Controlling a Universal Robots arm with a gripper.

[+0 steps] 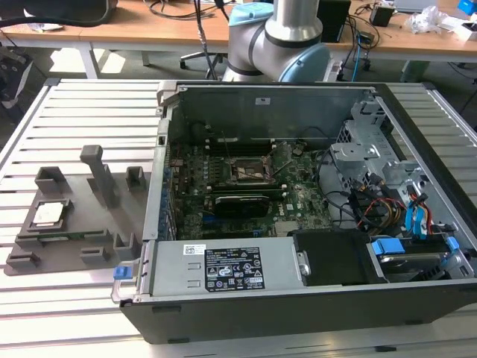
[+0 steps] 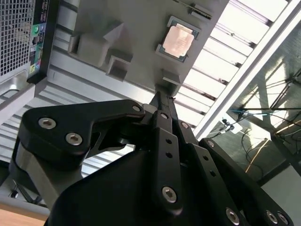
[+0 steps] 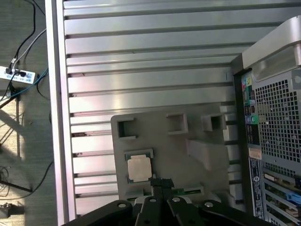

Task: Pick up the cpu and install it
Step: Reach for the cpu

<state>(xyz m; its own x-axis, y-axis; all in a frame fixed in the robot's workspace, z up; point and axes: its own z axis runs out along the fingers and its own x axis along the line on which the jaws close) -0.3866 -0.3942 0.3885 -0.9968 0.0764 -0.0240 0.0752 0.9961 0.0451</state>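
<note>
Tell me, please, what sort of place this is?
Probably a robotics lab: an open computer case on a slatted metal table, a robot arm behind it, and cable-strewn wooden desks beyond.

- A robotics lab or test workshop.
- A robot arm [image 1: 277,41] rises at the far edge of a slatted metal worktop [image 1: 82,313].
- An opened computer case [image 1: 298,317] lies on it, board and wiring bare.
- Beside the case a grey jig [image 1: 82,224] holds a loose cpu [image 1: 48,214].
- Behind, a long wooden worktop [image 1: 149,30] carries cables, boxes and other gear.
- A power strip [image 3: 16,74] and trailing leads lie on the floor [image 3: 28,122].
</note>
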